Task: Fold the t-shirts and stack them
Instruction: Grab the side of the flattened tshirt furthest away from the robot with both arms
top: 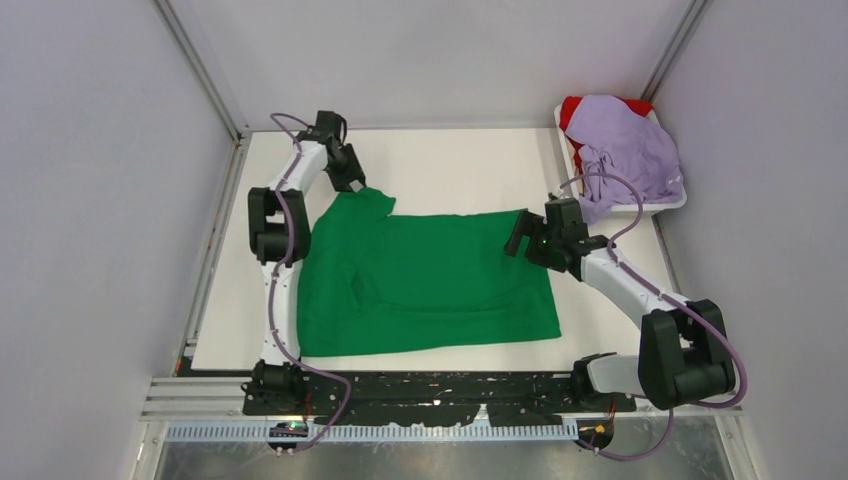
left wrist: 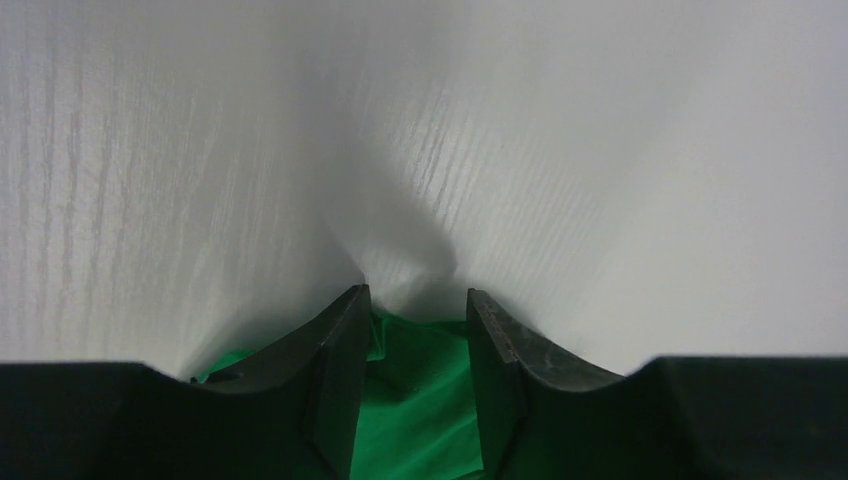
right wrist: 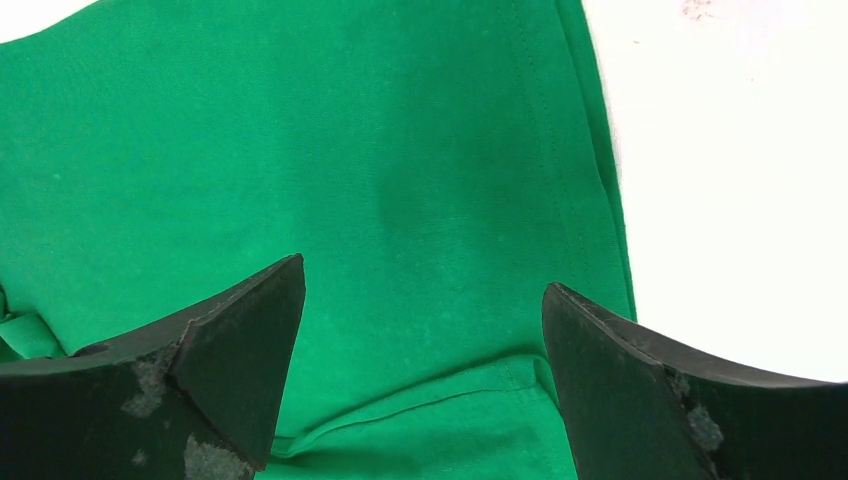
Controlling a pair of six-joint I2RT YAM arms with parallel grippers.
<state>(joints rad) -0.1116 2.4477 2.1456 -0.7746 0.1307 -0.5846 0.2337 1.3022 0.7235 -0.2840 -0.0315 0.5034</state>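
No text, label, brand, number or sign can be read in any of the three views.

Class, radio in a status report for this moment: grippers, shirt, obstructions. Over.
Left gripper astride far-left corner of green t-shirt, grip unclear. Right gripper open above its right edge. Lavender t-shirt, red t-shirt piled in tray. Nothing obstructing.
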